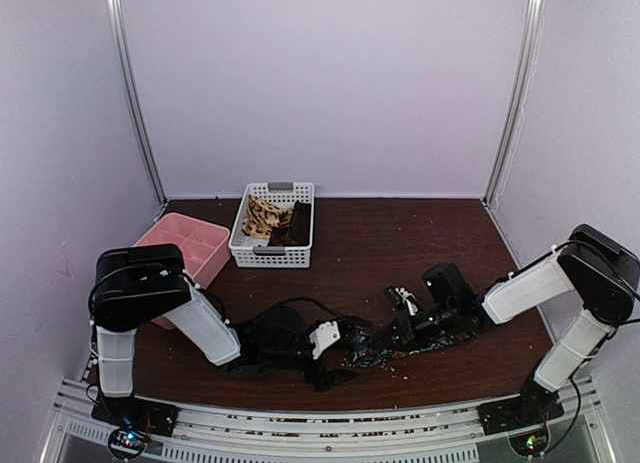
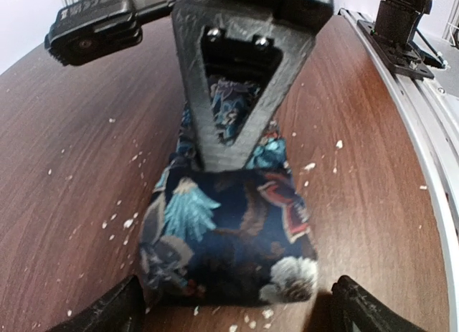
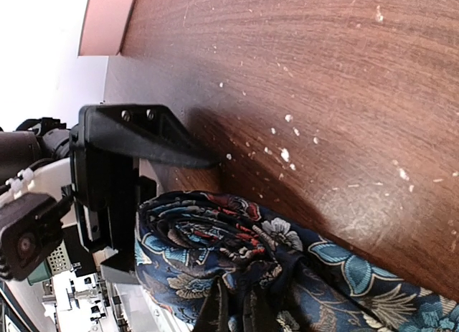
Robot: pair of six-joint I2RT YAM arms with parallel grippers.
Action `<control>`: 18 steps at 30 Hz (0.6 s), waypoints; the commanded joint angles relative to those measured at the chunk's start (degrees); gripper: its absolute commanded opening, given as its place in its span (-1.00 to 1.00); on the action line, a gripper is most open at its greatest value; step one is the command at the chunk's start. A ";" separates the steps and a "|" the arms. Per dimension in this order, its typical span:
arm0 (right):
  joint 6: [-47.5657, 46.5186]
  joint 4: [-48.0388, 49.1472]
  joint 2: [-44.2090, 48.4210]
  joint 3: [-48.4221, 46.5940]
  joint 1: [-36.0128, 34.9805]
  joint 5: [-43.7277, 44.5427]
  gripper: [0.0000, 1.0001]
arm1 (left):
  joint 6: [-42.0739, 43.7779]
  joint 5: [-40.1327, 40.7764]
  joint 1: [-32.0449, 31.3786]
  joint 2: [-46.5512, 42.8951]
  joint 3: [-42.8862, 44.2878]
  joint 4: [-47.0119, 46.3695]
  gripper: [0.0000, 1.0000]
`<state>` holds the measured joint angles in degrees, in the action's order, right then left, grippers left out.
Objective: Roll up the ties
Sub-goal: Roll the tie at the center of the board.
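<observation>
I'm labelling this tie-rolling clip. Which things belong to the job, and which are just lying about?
Job: floral tie; tan patterned tie; dark brown tie.
Lying about: white basket holding the latter two ties; pink tray; pale specks.

Left arm (image 1: 205, 328) and right arm (image 1: 525, 291): white links, black joints; the right tool (image 2: 229, 156) is black, triangular, with two screws.

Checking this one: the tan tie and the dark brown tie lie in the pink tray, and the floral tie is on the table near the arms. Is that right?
Not quite. The tan tie and the dark brown tie lie in the white basket, not the pink tray, as the top view shows. The floral tie is indeed on the table near the arms.
</observation>
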<state>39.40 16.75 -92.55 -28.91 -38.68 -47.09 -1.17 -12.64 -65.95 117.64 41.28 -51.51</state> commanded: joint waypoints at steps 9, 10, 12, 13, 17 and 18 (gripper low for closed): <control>2.78 3.02 -4.74 5.59 0.97 4.87 -1.00 | -4.69 6.75 -2.88 8.48 9.89 -7.43 0.87; 2.94 3.37 -4.67 5.68 0.95 4.87 -1.00 | -4.46 6.05 -2.89 9.17 10.75 -6.74 0.86; 3.13 3.50 -4.51 5.69 0.97 5.01 -1.00 | -3.91 4.78 -2.87 10.45 11.88 -5.99 0.79; 3.21 3.48 -4.41 5.70 0.90 5.07 -1.00 | -3.35 3.88 -2.88 10.90 11.97 -5.98 0.71; 3.71 3.94 -4.30 5.78 0.96 4.95 -1.00 | -3.12 4.88 -2.88 11.32 10.30 -7.03 0.15; 3.82 3.94 -4.24 5.77 0.93 4.84 -1.00 | -3.11 5.04 -2.87 10.99 9.56 -7.48 0.01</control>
<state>42.68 26.87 -94.30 -25.23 -37.89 -48.60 -4.54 -7.66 -68.95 127.90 52.49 -56.58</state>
